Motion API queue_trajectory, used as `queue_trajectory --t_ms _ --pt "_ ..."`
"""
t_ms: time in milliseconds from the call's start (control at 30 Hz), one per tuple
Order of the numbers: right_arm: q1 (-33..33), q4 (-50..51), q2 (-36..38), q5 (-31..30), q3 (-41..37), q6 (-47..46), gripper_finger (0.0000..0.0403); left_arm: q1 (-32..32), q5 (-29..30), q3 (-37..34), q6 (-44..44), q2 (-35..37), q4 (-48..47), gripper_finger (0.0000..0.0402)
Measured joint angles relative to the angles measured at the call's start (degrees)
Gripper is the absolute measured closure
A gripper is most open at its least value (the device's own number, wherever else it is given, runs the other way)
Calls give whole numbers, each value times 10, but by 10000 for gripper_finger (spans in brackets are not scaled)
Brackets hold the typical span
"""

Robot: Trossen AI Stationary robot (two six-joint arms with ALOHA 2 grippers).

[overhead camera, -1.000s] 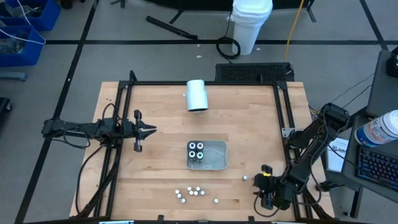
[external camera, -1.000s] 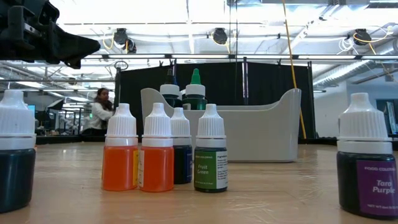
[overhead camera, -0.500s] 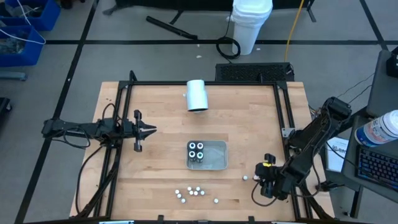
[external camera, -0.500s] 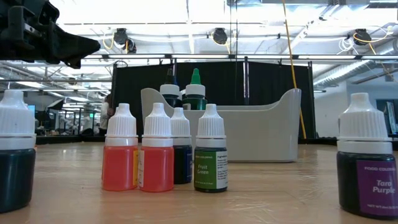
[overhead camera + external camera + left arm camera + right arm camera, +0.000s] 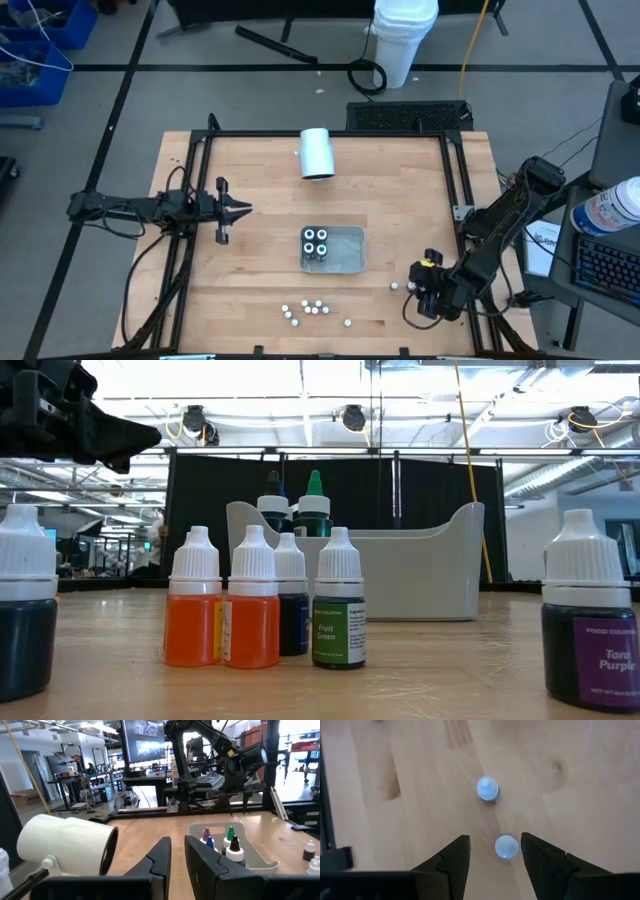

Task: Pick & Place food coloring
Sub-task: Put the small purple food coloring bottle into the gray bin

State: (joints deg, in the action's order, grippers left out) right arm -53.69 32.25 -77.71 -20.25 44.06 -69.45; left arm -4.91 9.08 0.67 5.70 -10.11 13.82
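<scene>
The wooden table [image 5: 400,190] sits in a bright workshop with a black curtain [image 5: 440,510] behind it, the grey tray [image 5: 348,252] and the white cylinder [image 5: 317,153] lying well away from the right gripper [image 5: 492,854]. That gripper hangs low with fingers spread and empty, one food coloring bottle [image 5: 506,846] standing between them and another bottle [image 5: 487,788] just ahead. The left gripper [image 5: 177,851] waits slightly parted, holding nothing, the tray ahead of it.

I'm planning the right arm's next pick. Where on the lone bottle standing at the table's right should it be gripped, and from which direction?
Probably from straight above, closing on the white cap or the neck just under it. The lone bottle stands upright apart from the others, and the right hand hangs over it, open, a finger on either side of the cap.
</scene>
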Motion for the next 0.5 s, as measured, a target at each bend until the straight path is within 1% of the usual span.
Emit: queue_trajectory --t_ms 100,233,500 --pt "0 -24 0 11 -22 -4 234 0 0 0 -1 0 0 339" --pt "0 -53 0 10 -44 -4 234 0 0 0 -1 0 0 339" --pt "0 -65 0 10 -56 -4 234 0 0 0 0 0 1 339"
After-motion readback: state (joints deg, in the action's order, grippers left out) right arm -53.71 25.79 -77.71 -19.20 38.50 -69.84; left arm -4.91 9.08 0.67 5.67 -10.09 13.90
